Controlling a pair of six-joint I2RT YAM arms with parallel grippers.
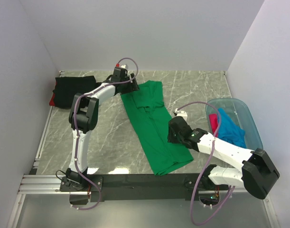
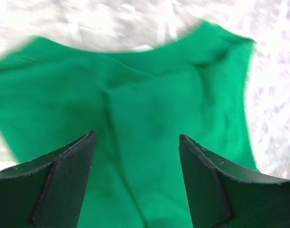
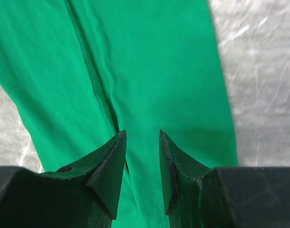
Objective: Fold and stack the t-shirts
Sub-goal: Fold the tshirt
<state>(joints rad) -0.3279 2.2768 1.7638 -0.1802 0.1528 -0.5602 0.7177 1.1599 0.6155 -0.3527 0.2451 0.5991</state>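
Across mid-table, looking at green shirt [image 1: 152, 126] lying as a long strip from the far middle toward the near right, sides seemingly turned in, with a ridge running down its length. Hovering over the collar end with left gripper [image 2: 136, 137], fingers spread wide, holding nothing. Hanging low over the hem half with right gripper [image 3: 141, 133], fingers parted only narrowly, clamping nothing, right by that ridge. Probably setting up the end-to-end fold.

Risking several things from here:
- Pinching only the top layer at either end, by closing without pressing down to the table [image 1: 111, 137], and so peeling the side folds open on the lift.
- Closing the right fingers on the ridge instead of the hem edge, and dragging the strip askew.
- Lifting one end ahead of the other, twisting the cloth and leaving a crooked fold.
- Swinging the left arm toward black shirt [image 1: 73, 90] at far left, with red shirt [image 1: 52, 100] peeping from under it, and nudging that pile.

Leaving blue shirt [image 1: 230, 130] and pink shirt [image 1: 212, 118] in the tub [image 1: 244, 111] at right for later.
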